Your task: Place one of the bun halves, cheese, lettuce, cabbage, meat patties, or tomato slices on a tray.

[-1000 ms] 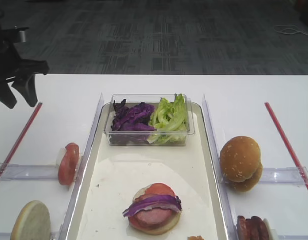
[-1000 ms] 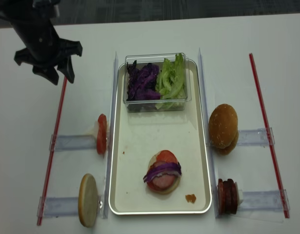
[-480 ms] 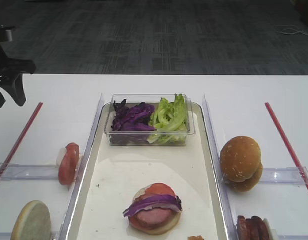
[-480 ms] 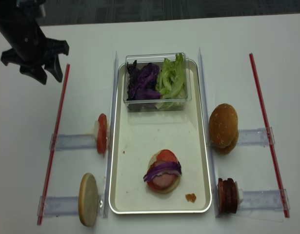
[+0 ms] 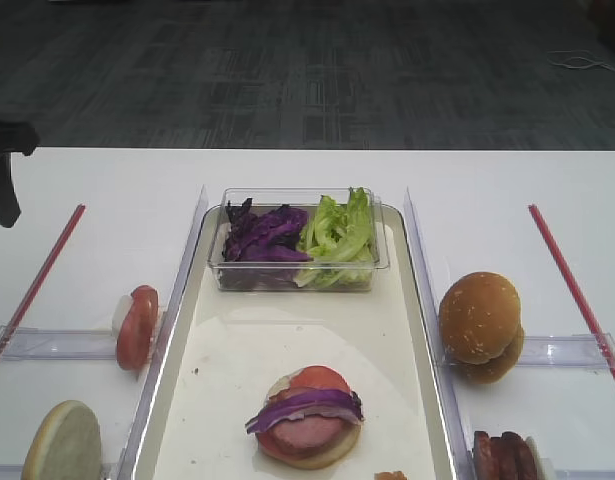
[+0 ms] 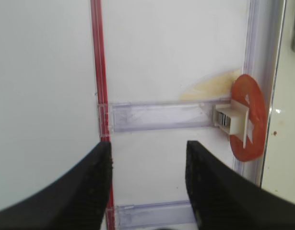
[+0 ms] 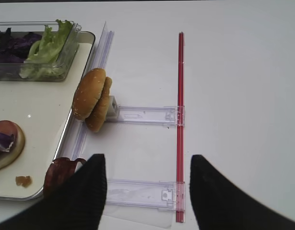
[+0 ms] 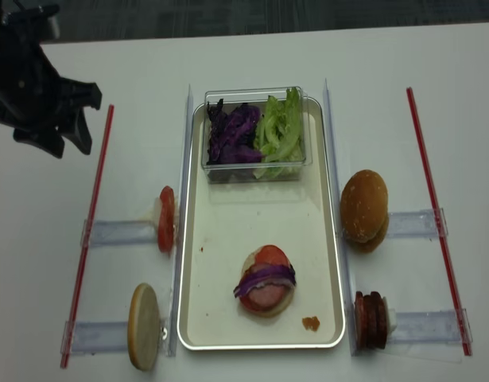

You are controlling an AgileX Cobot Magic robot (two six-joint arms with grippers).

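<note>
Left of the tray (image 5: 182,350), in the high view, our left gripper (image 5: 2,185) has drawn back to the edge. Its wrist view shows jaws apart, empty, near the tomato slice (image 6: 246,117). Right gripper (image 7: 145,191): apart, empty, beside the bun (image 7: 92,98). The stack (image 8: 265,290) on the tray lacks a top.

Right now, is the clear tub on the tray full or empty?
Full. The clear tub at the far end of the tray holds purple cabbage on its left side and green lettuce on its right.
</note>
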